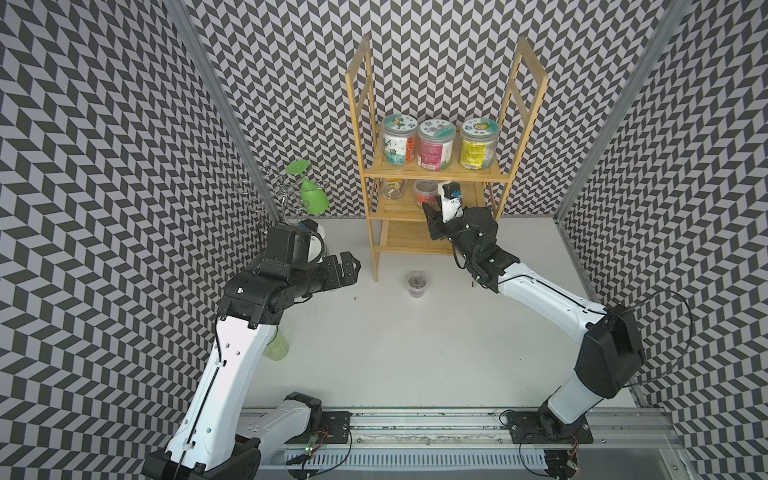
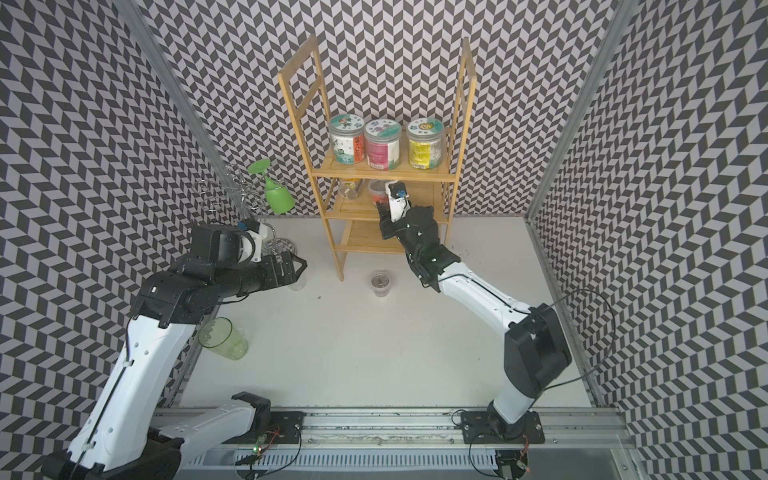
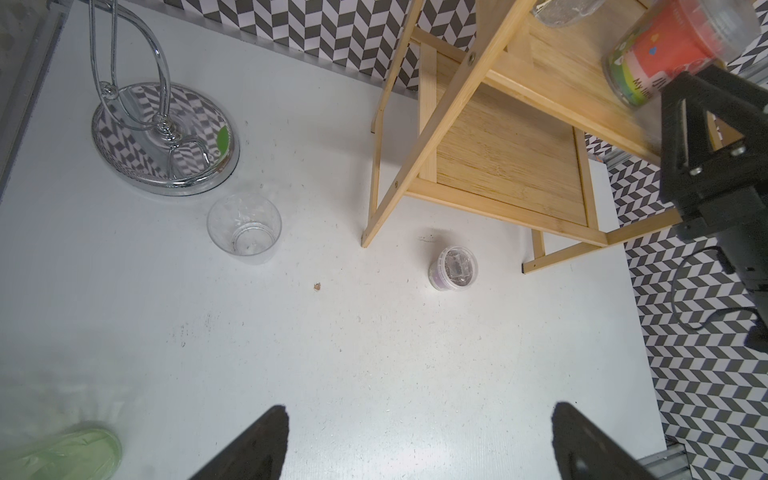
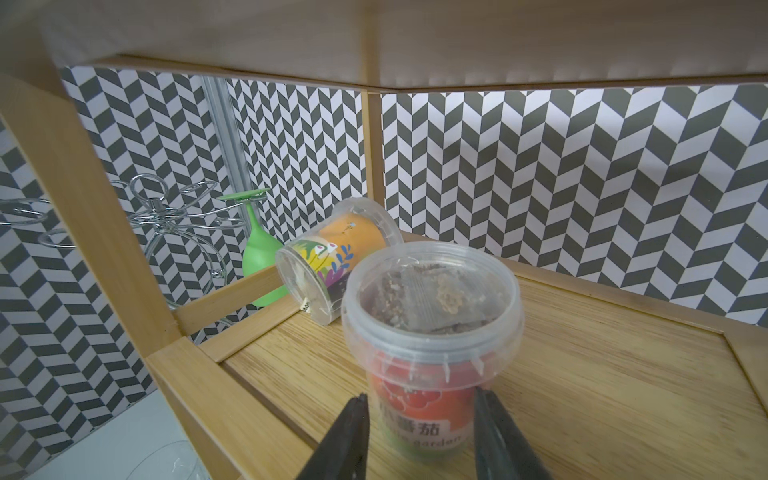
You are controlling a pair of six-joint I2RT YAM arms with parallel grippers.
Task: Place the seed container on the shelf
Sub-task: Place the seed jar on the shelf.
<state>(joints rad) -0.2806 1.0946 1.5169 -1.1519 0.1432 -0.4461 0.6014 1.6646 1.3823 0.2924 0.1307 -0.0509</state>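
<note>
Right gripper (image 4: 417,397) is straddling the upright seed container (image 4: 432,299) on the shelf (image 4: 602,374), middle tier, grip uncertain; left gripper (image 3: 419,409) is hanging wide open.

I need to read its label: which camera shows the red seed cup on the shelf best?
Right wrist: the red seed cup stands close, label facing, between the right claw's fingers. Both top views show just its top; left wrist shows it blurred at the edge.

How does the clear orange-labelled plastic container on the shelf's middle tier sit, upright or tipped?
Tipped: the clear orange-labelled plastic container lies on its side on the bamboo shelf, beside the upright red-labelled container.
</note>
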